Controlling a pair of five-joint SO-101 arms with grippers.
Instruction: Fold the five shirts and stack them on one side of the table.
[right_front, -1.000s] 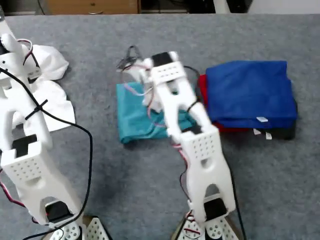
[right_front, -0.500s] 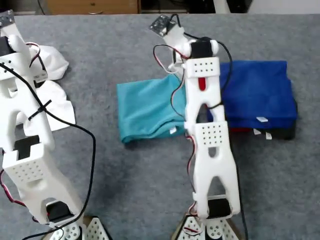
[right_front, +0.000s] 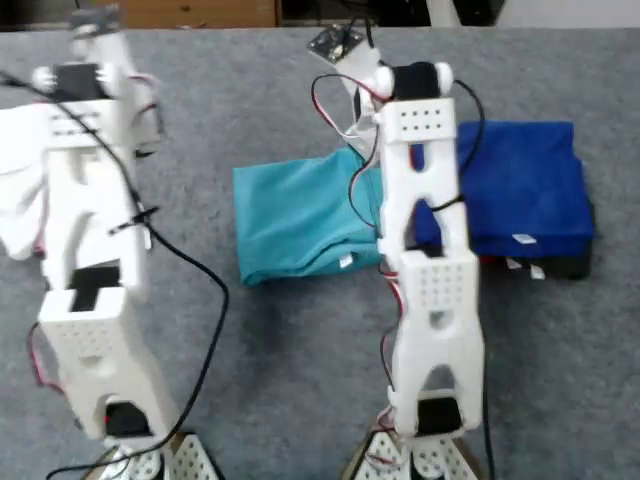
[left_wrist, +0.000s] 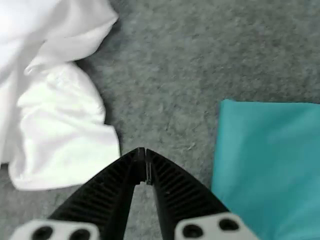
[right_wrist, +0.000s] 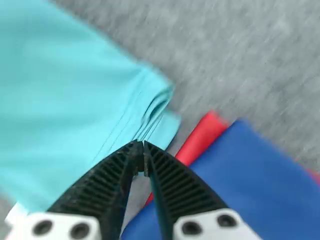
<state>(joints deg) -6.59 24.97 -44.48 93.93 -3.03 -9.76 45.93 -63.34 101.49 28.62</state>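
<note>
A folded teal shirt (right_front: 295, 215) lies flat in the middle of the table. To its right is a stack with a blue shirt (right_front: 520, 180) on top, a red one (right_wrist: 200, 137) under it and a dark one (right_front: 565, 268) at the bottom. A crumpled white shirt (right_front: 20, 190) lies at the far left. My right gripper (right_wrist: 142, 152) is shut and holds nothing, above the teal shirt's (right_wrist: 60, 110) corner next to the stack. My left gripper (left_wrist: 143, 162) is shut and holds nothing, over bare carpet between the white shirt (left_wrist: 55, 125) and the teal shirt (left_wrist: 270, 165).
Grey carpet (right_front: 250, 380) covers the table, with free room along the front between the two arm bases. Loose wires (right_front: 205, 330) trail from both arms. A wooden cabinet (right_front: 190, 12) stands beyond the far edge.
The right arm lifted off the teal shirt and stretched toward the far edge, leaving the shirt flat. The left arm swung right, away from the white shirt.
</note>
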